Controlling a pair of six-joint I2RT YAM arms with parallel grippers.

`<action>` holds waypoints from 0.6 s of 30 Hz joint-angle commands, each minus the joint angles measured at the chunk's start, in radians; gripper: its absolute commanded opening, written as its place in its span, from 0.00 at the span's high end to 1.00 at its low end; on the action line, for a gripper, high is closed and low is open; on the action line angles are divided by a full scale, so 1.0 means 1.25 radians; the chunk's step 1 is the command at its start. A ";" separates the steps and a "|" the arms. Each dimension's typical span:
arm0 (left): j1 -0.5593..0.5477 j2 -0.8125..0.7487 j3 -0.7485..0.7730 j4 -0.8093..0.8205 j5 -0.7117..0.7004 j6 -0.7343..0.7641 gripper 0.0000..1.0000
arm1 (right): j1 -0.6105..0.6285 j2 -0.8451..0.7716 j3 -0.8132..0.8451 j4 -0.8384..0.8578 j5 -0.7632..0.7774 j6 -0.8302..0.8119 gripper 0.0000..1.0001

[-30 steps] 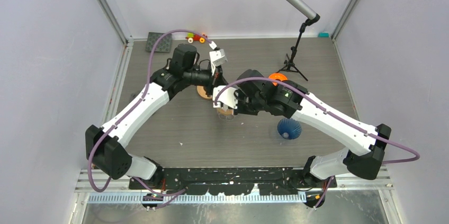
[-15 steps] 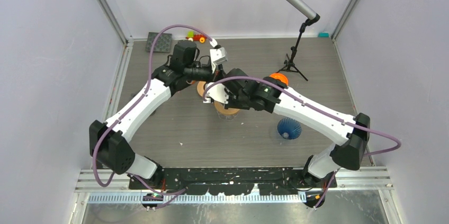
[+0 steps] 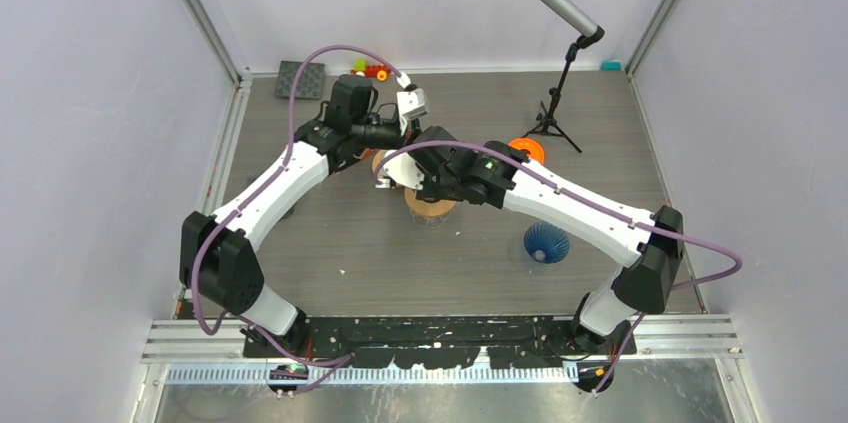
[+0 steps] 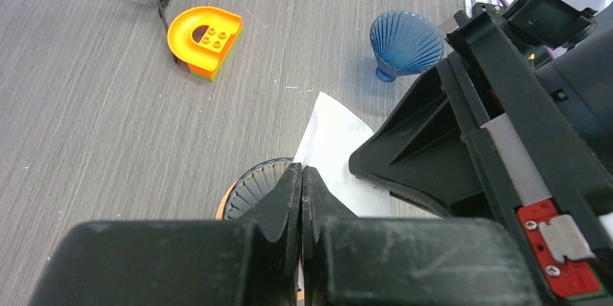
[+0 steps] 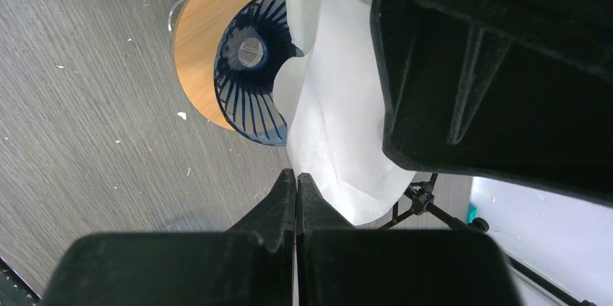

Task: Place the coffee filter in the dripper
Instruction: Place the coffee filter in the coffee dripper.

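The white paper coffee filter (image 5: 340, 125) hangs in the air, partly spread, its edge just above the dark ribbed dripper (image 5: 249, 89), which sits in a round wooden stand (image 5: 195, 45). My right gripper (image 5: 296, 176) is shut on the filter's lower edge. Facing it, my left gripper (image 4: 302, 172) is shut on the filter's (image 4: 332, 136) opposite edge, with the dripper (image 4: 249, 187) just beyond its tips. From above, the filter (image 3: 402, 169) is hidden under the wrists.
A second blue ribbed cone (image 3: 546, 241) lies to the right. An orange toy block (image 3: 526, 148), a microphone on a tripod (image 3: 556, 113), a small toy car (image 3: 372, 70) and a dark mat (image 3: 300, 78) stand at the back. Both arms crowd the middle.
The right arm has swung left and toward the back with the filter. The left arm has drawn in a little. Both grippers stay shut.
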State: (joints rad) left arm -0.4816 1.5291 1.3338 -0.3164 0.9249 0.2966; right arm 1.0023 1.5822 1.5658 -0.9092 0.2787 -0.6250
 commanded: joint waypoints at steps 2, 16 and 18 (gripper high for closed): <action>0.009 0.003 -0.023 0.069 0.029 0.018 1.00 | 0.005 0.015 0.034 0.007 0.014 0.014 0.99; 0.029 0.033 -0.080 0.161 0.059 0.018 1.00 | 0.005 0.050 0.029 -0.011 0.019 0.030 0.99; 0.031 0.036 -0.087 0.171 0.062 0.019 1.00 | 0.006 0.054 0.030 -0.012 0.019 0.032 0.99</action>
State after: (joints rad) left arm -0.4530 1.5738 1.2366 -0.1894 0.9668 0.3004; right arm 1.0023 1.6447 1.5673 -0.9169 0.2806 -0.6029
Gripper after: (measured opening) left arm 0.008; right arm 0.020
